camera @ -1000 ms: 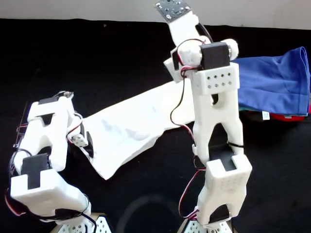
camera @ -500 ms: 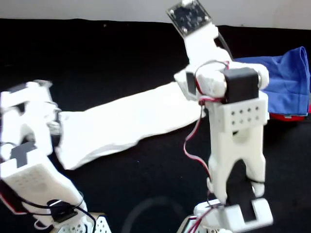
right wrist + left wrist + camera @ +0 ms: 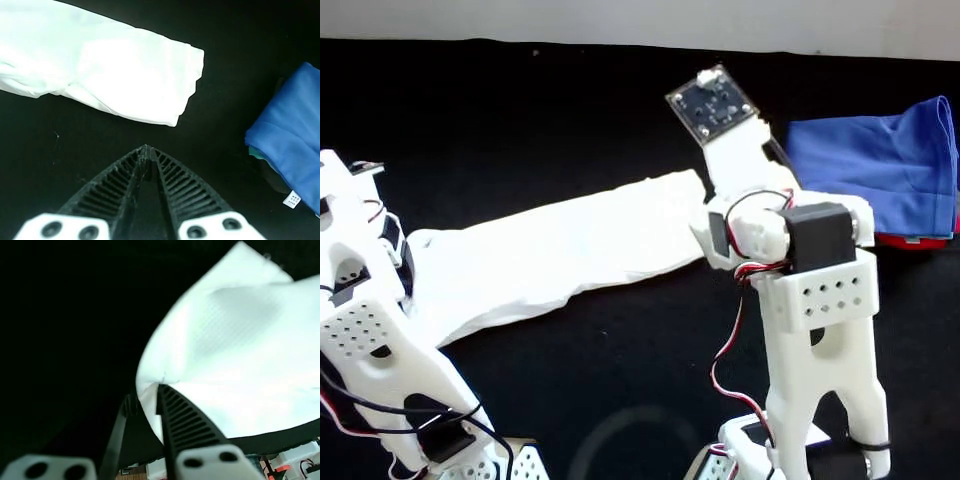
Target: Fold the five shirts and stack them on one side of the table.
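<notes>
The left gripper [image 3: 146, 392] is clamped on the end edge of the white shirt [image 3: 560, 255], which lies as a long band across the black table [image 3: 520, 120]. The right gripper [image 3: 146, 150], pressed together and holding nothing, hangs just off the shirt's other end, between it and the blue shirt [image 3: 880, 175].

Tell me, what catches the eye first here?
A long white shirt lies stretched across the black table, one end pinched in the left gripper. A blue shirt tops a small pile at the table's right edge, and the right gripper hangs shut near the white shirt's other end.
</notes>
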Action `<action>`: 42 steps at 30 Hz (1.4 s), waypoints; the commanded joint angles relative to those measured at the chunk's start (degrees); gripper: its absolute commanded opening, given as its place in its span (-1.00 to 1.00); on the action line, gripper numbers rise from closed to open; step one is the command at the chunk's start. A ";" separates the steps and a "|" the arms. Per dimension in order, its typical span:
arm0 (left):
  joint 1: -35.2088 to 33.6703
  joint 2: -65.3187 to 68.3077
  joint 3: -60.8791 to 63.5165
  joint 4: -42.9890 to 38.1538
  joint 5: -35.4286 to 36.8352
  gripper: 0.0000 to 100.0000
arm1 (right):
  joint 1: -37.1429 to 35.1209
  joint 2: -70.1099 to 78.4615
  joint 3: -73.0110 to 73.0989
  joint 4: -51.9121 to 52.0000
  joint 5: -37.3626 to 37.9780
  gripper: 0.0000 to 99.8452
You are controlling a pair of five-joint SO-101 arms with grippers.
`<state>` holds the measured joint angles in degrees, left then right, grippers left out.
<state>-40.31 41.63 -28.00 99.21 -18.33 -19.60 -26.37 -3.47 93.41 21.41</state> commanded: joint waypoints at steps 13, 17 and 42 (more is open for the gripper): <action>0.31 -0.57 8.57 -8.97 4.31 -0.65 | 0.57 -2.51 7.43 -5.14 0.79 -0.99; 0.40 2.42 8.57 -11.69 6.33 -0.65 | 0.57 -2.51 7.43 -5.14 0.79 -0.99; -4.00 2.42 -14.46 1.93 -2.90 -0.98 | 13.23 -15.69 54.81 -33.89 0.35 -0.99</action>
<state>-44.88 45.05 -36.88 97.63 -20.79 -10.20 -37.89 41.10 67.21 21.41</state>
